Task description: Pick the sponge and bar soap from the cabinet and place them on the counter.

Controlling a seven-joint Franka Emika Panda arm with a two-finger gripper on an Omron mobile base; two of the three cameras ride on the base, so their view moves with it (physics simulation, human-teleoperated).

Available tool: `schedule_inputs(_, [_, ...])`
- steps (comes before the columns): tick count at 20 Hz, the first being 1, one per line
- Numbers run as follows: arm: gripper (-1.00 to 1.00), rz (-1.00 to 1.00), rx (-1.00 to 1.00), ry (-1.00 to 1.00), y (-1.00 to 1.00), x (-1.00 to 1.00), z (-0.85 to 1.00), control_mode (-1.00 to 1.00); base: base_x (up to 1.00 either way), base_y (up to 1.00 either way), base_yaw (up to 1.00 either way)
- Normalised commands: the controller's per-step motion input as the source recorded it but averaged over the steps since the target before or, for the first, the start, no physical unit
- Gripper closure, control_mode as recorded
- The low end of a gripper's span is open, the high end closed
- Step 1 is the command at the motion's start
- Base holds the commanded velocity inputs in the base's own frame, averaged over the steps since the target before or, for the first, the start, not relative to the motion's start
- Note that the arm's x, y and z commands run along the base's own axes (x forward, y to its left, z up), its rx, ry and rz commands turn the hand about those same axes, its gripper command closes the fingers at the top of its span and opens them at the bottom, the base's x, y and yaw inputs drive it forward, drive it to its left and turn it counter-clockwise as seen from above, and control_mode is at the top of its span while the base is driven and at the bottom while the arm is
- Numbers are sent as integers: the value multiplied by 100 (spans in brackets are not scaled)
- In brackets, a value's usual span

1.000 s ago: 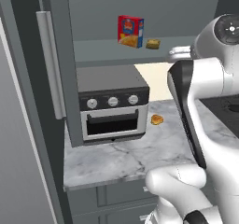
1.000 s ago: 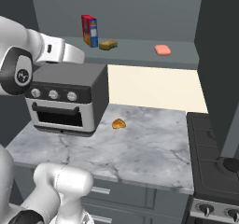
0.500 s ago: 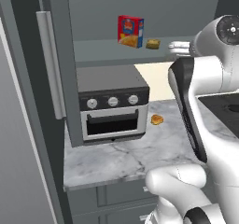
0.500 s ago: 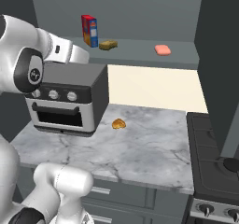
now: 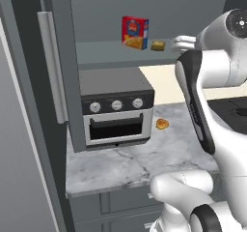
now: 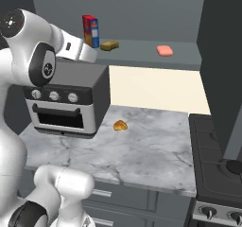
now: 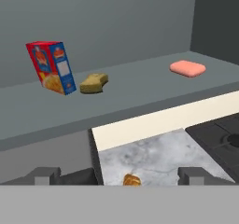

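The sponge (image 7: 94, 83) lies on the cabinet shelf (image 7: 140, 85) just beside the red box (image 7: 51, 67); the bar soap (image 7: 187, 68) lies well apart toward the shelf's far end. Jaws spread wide, holding nothing.

I can make out no word, brand or number anywhere. The red box (image 7: 51, 67) at the upper left of my hand view carries yellow and blue printed patches on its faces, but they are too blurred to read as letters. The three knobs on the toaster oven (image 5: 116, 105), left of centre in the left base view, show no legible marks either.
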Motion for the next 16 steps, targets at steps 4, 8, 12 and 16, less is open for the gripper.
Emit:
schedule_inputs(4, [-100,5,2,0,0,26,0,-100,0,0,0])
schedule_inputs(8, [-100,5,0,0,0,21,0,-100,0,0,0])
schedule_inputs(12, [-100,3,0,-1,0,20,0,-100,0,0,0])
schedule_inputs(16, [-100,2,0,-2,0,21,-1,-100,0,0,0])
